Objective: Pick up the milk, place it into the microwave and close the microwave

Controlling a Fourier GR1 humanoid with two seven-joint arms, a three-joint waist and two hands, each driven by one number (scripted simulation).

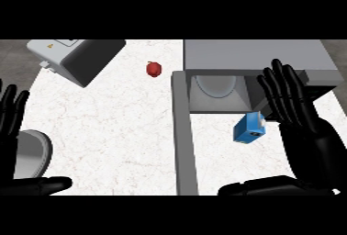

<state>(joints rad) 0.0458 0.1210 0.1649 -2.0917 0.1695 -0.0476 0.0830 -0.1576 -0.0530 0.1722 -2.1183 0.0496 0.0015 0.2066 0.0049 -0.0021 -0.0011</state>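
Milk, the small blue carton [250, 128], sits on the white counter [108, 133] just in front of the open microwave [257, 59], tilted rather than square to it, and apart from everything else. Nothing holds it yet. The right hand [298, 110] stands just beside it on the right, fingers straight and spread with the thumb out low, close to the carton but not curled round it; whether the fingers brush it I cannot tell from here. The left hand [13, 119] is at the left edge, open with fingers up, resting near a grey plate [34, 151].

The microwave's door [184, 137] is swung wide, running down the counter like a long grey bar to the left of the carton, and the cavity shows a pale turntable [215, 86] inside. A red pepper-like thing [154, 69] and a grey toaster-like box [78, 57] lie well off to the upper left, out of the way.

So I'd say the picking up is the step in hand, with no grasp made. Next the right hand would need to close round the carton, lift it, carry it the short way forward into the cavity, let go, and then the door wants swinging shut.
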